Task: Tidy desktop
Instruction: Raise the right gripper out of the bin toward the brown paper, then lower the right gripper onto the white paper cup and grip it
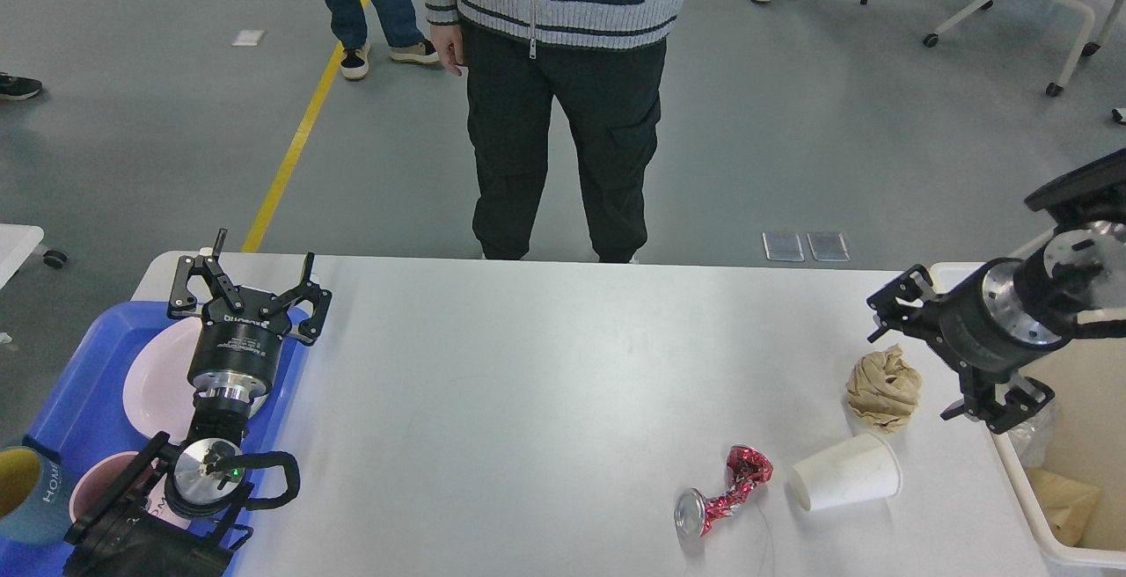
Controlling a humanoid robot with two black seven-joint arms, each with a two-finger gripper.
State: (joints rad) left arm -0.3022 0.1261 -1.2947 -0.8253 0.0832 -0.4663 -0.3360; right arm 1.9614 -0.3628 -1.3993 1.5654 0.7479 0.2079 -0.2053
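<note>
The white desktop [528,383] carries three pieces of litter at its right front. These are a crumpled brown paper ball [884,386], a white paper cup [844,471] lying on its side, and a crushed red can [721,493]. My right gripper [928,357] is open and empty, well above the table's right edge just right of the paper ball. One of its fingers is above the ball and the other right of it. My left gripper [246,282] stands open and empty over the blue tray [79,383] at the far left.
The tray holds a pink plate [154,379], a pink bowl [92,485] and a blue mug [22,493]. A cream bin [1078,551] with plastic and brown paper inside adjoins the table's right edge. A person [554,120] stands at the far edge.
</note>
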